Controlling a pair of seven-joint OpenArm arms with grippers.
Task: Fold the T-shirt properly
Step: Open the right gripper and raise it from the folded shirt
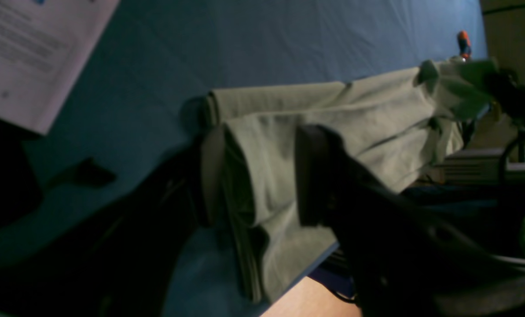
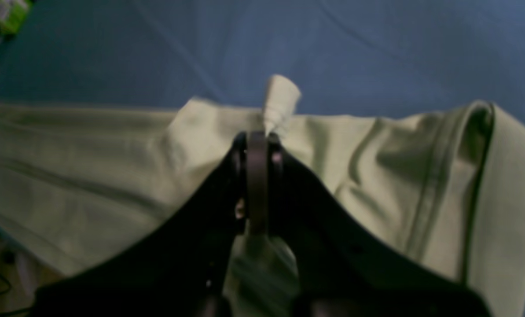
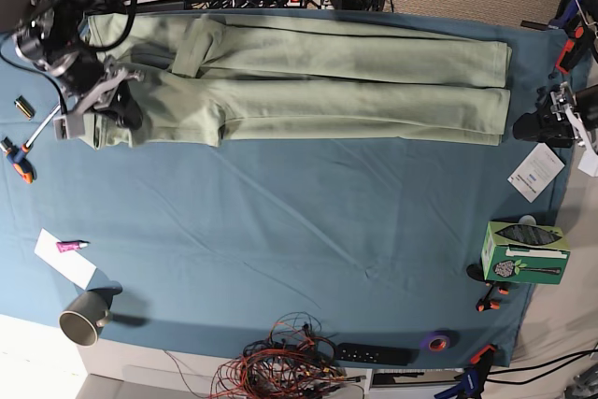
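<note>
The pale sage-green T-shirt [image 3: 327, 91] lies folded lengthwise into a long strip across the far side of the teal table cloth [image 3: 299, 231]. My right gripper [image 3: 120, 107] is at the strip's left end. In the right wrist view it [image 2: 258, 141] is shut on a pinch of the shirt [image 2: 90, 154], with a tuft of fabric sticking out past the tips. My left gripper [image 3: 525, 126] is at the strip's right end. In the left wrist view its jaws [image 1: 258, 149] stand apart, with the layered end of the shirt [image 1: 376, 114] between the two dark fingers.
A white card [image 3: 535, 172] and a green box [image 3: 523, 251] lie near the right edge. A grey cup [image 3: 82, 317], a pink marker [image 3: 70, 246], tangled cables [image 3: 280, 362], a black remote [image 3: 374, 354] and a purple tape roll [image 3: 437, 340] sit along the front. A screwdriver [image 3: 19, 161] lies at the left.
</note>
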